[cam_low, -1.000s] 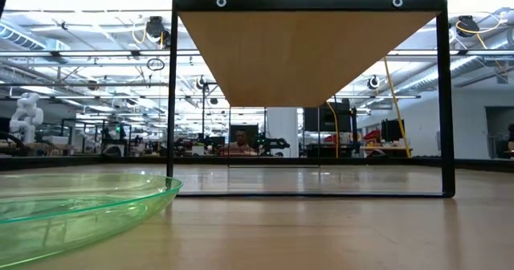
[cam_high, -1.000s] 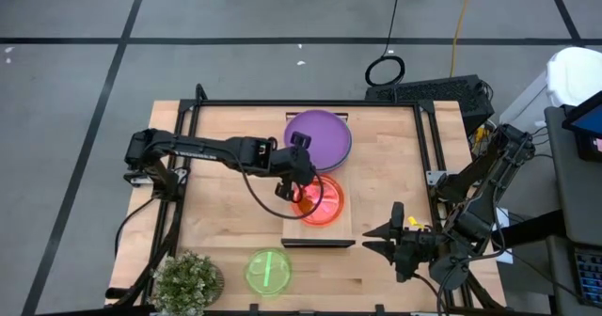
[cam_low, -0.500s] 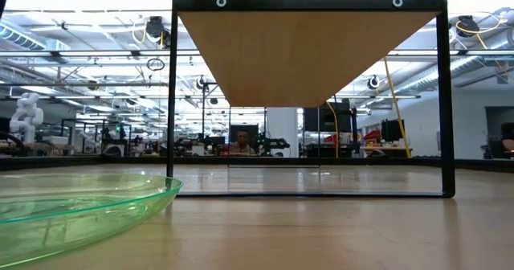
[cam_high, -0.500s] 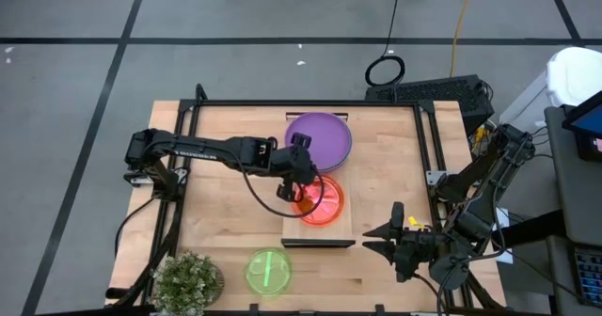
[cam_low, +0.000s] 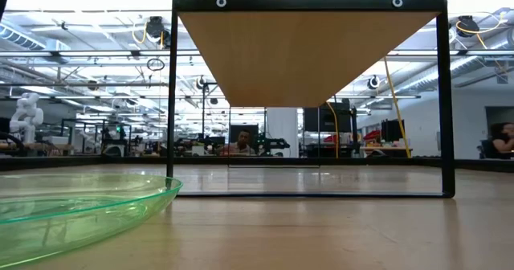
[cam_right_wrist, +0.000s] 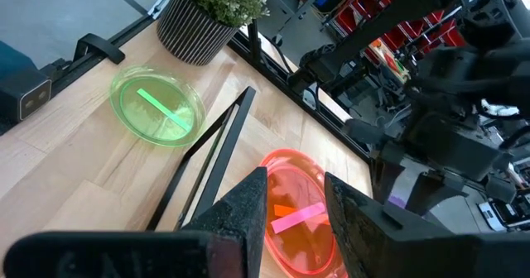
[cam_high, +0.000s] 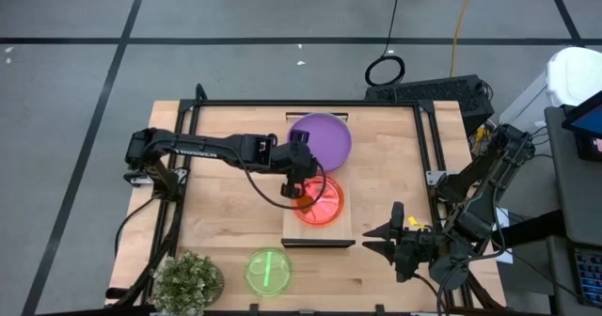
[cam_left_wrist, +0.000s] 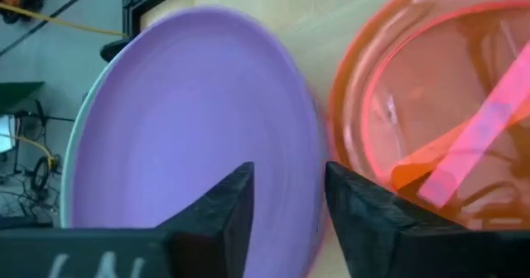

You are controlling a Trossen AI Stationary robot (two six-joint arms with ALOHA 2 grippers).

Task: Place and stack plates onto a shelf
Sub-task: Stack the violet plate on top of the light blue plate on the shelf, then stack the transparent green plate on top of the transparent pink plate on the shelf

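The shelf (cam_high: 320, 233) is a light-wood board raised over the table, seen from below in the low view (cam_low: 305, 53). A purple plate (cam_high: 322, 137) lies at its far end with a teal rim (cam_left_wrist: 79, 146) showing beneath it. An orange-red translucent plate (cam_high: 320, 201) lies nearer on the shelf. A green translucent plate (cam_high: 268, 270) rests on the tabletop near the front edge (cam_low: 72, 214). My left gripper (cam_high: 303, 180) hangs open over the spot where the purple and orange plates (cam_left_wrist: 431, 121) meet (cam_left_wrist: 288, 187). My right gripper (cam_high: 388, 233) waits open at the table's right (cam_right_wrist: 296, 203).
A potted plant (cam_high: 188, 280) stands at the near left corner. A black frame (cam_high: 301, 103) runs round the table, and the shelf's dark posts (cam_low: 171, 93) stand on it. A person (cam_low: 502, 137) sits in the room beyond.
My left gripper has barely moved and still hangs over the orange-red plate's left rim, which is still partly hidden. The plate lies where it was on the shelf.
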